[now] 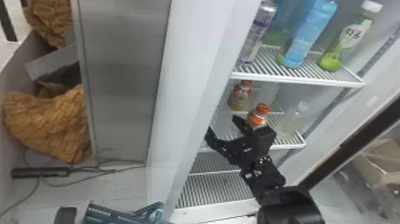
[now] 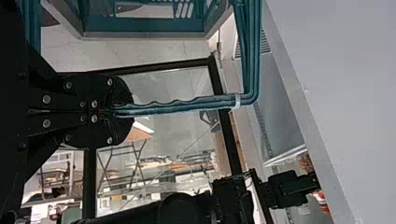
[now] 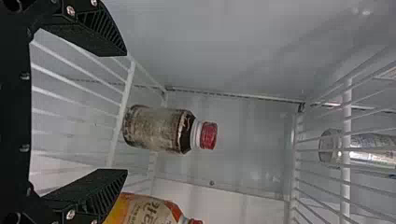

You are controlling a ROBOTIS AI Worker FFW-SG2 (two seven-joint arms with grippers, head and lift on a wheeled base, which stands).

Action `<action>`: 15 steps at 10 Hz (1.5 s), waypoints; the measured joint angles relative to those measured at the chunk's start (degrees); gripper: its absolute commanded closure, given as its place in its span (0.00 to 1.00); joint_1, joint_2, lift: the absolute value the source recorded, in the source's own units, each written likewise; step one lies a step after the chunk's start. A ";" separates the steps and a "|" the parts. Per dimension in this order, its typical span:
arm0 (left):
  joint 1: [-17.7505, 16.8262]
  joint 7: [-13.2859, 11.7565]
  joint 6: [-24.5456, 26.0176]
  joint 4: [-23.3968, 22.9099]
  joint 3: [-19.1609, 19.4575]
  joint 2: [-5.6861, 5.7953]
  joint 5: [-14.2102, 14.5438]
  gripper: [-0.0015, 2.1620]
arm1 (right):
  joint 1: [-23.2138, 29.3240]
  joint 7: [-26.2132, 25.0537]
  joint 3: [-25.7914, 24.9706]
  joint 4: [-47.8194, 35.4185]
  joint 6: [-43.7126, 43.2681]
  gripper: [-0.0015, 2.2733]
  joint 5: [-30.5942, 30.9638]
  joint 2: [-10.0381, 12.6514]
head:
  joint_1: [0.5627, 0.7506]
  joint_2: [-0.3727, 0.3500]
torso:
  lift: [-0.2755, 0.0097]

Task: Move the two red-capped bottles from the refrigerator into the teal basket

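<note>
At left, the handle (image 2: 187, 106) of the teal basket (image 2: 144, 35) is gripped by the jaws of the left gripper (image 2: 125, 112). Next, the refrigerator wall (image 1: 196, 74) must be passed around. The jaws of the right gripper (image 3: 126, 112) are spread apart before the farther red-capped bottle (image 3: 156, 129) on the shelf (image 1: 297, 145); stiff, moderately heavy, perhaps slippery, it should be taken around its body. The nearer red-capped bottle (image 1: 257, 116), just beside, could be knocked, and lifting is limited by the upper shelf (image 1: 297, 81).

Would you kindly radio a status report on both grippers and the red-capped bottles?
Left gripper shut on teal basket's handle. Right gripper open, empty, inside refrigerator. Farther red-capped bottle ahead; nearer red-capped bottle beside one finger, might get bumped.
</note>
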 measured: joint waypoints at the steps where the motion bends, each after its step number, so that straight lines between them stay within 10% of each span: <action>1: 0.00 0.00 -0.05 0.12 -0.02 0.01 0.09 0.54 | -1.51 -0.45 0.16 1.59 -0.12 0.05 0.20 -0.02 | 0.70 0.03 | 0.18; 15: -0.11 -0.18 -0.34 0.86 -0.37 -0.08 0.41 0.54 | -19.62 -8.06 7.16 20.14 -1.97 0.00 -0.85 0.33 | 0.70 0.03 | 0.18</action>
